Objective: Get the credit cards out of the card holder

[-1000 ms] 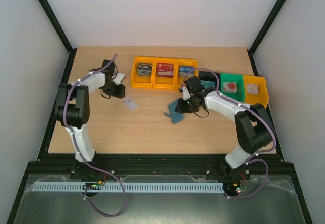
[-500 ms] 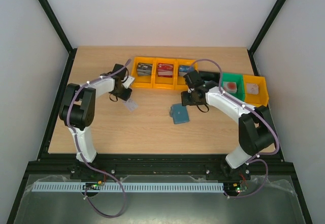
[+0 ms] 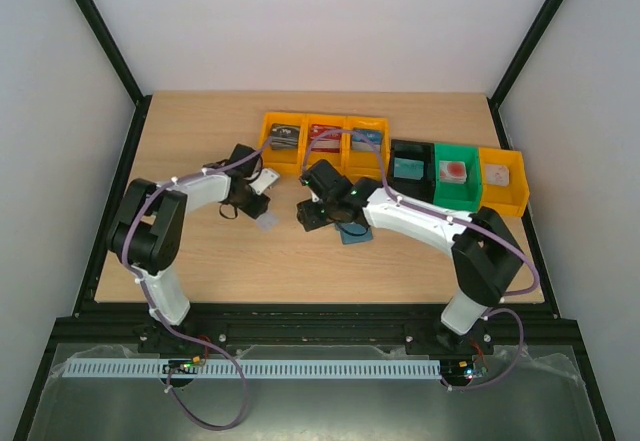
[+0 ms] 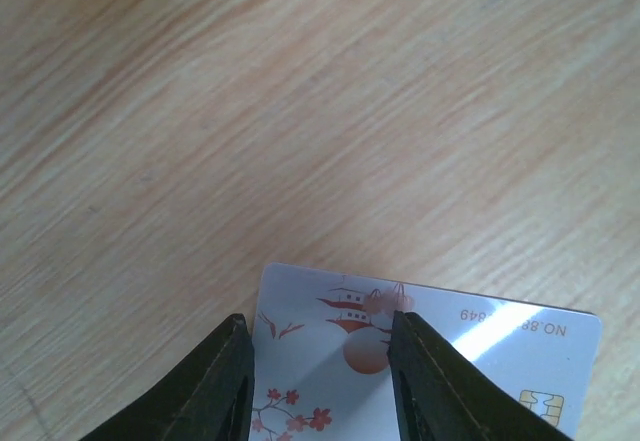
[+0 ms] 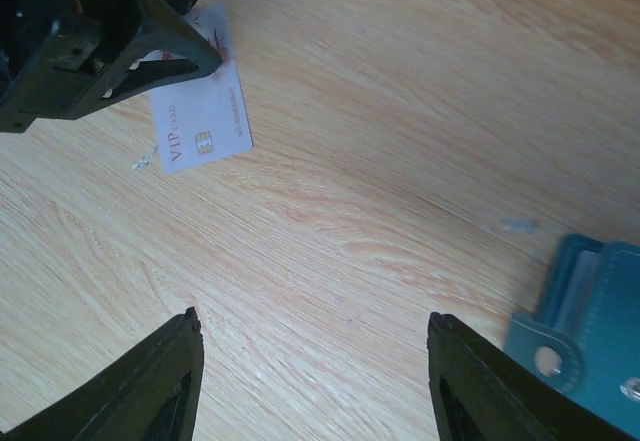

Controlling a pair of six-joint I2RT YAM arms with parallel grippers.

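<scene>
Just left of the teal card holder (image 5: pixel 585 311), well apart from it on the bare wooden table (image 3: pixel 200 251), lies one white credit card (image 5: pixel 205 126); it is printed with a red pagoda, cherry blossoms and the words VIP CARD, and has a gold chip near one short end. The left gripper (image 4: pixel 320 317) stands over that card, on the side away from the holder; its jaws are partly spread, with the card's printed face showing in the gap between them; one dark finger sits at the card's edge and the other over its face, though whether either finger touches the card cannot be told. The right gripper (image 5: pixel 315 316) hangs between the card and the holder, nearer the holder; its jaws are spread wide with only wood grain between them, so it grips nothing. The holder itself lies open and flat on the wood, its snap studs showing at the edge of the right wrist view; in the top view the right arm crosses over part of it, and whether any card is inside cannot be told. Beyond the holder, toward the far edge of the table, stands a row of three yellow bins (image 3: pixel 325 119) with card-sized things in them; to the right of the holder, also farther back, are a black bin (image 3: pixel 410 145), a green bin (image 3: pixel 458 147) and one more yellow bin (image 3: pixel 503 151).
</scene>
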